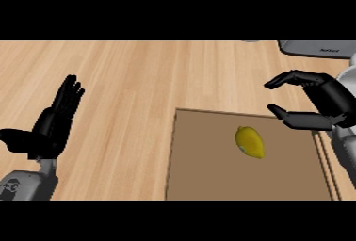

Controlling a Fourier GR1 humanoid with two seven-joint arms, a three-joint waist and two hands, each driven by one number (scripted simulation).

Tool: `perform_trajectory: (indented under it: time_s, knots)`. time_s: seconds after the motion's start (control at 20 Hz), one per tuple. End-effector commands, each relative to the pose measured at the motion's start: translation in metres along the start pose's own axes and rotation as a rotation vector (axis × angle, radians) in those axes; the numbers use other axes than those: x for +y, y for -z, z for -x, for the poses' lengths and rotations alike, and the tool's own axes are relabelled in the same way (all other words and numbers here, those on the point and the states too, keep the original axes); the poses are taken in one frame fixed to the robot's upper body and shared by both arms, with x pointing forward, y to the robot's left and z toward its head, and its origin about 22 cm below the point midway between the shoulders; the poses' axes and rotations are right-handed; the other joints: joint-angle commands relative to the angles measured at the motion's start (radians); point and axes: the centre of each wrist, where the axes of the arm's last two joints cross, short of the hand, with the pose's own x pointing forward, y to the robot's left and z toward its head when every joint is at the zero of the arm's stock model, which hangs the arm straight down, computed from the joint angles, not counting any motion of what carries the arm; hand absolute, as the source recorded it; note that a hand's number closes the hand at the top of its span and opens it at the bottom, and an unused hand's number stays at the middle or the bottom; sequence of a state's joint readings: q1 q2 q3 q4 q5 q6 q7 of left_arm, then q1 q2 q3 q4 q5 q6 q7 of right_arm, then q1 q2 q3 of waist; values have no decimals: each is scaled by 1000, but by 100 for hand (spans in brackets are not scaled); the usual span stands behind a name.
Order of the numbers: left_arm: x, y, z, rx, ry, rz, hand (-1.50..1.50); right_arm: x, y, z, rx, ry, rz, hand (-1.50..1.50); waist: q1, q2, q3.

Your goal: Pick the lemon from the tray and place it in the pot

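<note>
1. The yellow, oval, smooth-skinned lemon [249, 142] lies on the flat brown rectangular tray [201, 160], a little right of the tray's middle and toward its far half, touching nothing but the tray floor.

2. The lemon's long axis runs nearly away from the robot, tilted slightly so that the near tip points toward the robot's right and the far tip toward the left.

3. The robot's black right hand [321, 104] is poised at the tray's far right corner, with fingers curved above and thumb stretched out below, a wide gap between them that holds nothing. It is open and apart from the fruit.

4. From that hand, the lemon lies nearer to the robot and to the hand's left, close but not between the fingers and thumb.

5. The robot's black left hand [50, 127] stands well apart on the pale wooden counter [139, 75], fingers straight and up, resting and holding nothing. The right hand is plainly the nearer of the two.

6. A likely next step, judging from this layout, is for the right hand to come down and inward so that finger and thumb close across the lemon's narrow width.

7. A grey object [316, 48] shows at the far right edge; whether it is the pot cannot be told.
</note>
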State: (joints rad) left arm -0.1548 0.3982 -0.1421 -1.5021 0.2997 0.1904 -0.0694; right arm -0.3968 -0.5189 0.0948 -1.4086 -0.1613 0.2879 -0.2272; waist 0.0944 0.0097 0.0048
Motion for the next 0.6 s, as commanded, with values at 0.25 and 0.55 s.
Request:
perform_trajectory:
  time_s: [0.25, 0.55]
  knots:
    - [-10, 25, -33, 42, -40, -79, 0, -21, 15, 41, -400, 131, -136, -150, -33, 13, 1]
    - [0, 28, -40, 56, -33, -127, 0, -50, 45, 8, -325, -34, -409, -150, -61, -1, -4]
